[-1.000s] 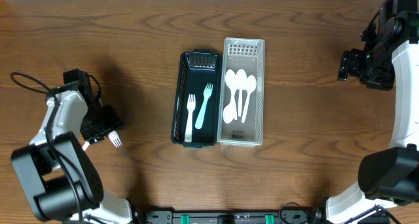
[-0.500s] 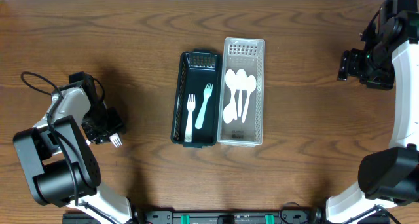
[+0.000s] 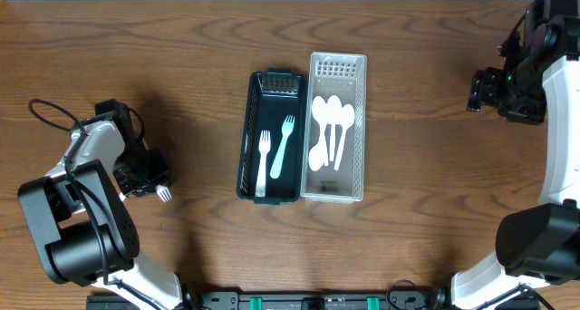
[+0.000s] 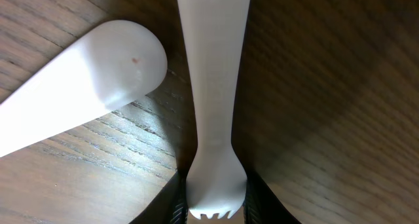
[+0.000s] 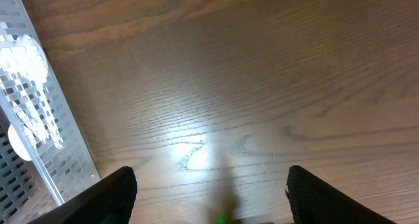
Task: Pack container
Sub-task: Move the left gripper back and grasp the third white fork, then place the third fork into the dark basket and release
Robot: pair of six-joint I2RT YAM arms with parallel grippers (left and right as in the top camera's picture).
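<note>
1 dark basket (image 3: 275,82), 1 clear basket (image 3: 338,67), 3 forks (image 3: 285,147), 4 basketed spoons (image 3: 333,111)

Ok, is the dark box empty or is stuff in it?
Not empty. Two forks lie inside the dark box: a white fork and a pale blue fork, with bare floor left over.

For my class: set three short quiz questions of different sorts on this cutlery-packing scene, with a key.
1. True or false: four white spoons lie in the clear tray.
2. How many forks lie in the dark tray?
3. The left gripper grips: A a white fork; B a spoon; C nothing.
Key: 1 true; 2 two; 3 A.
</note>
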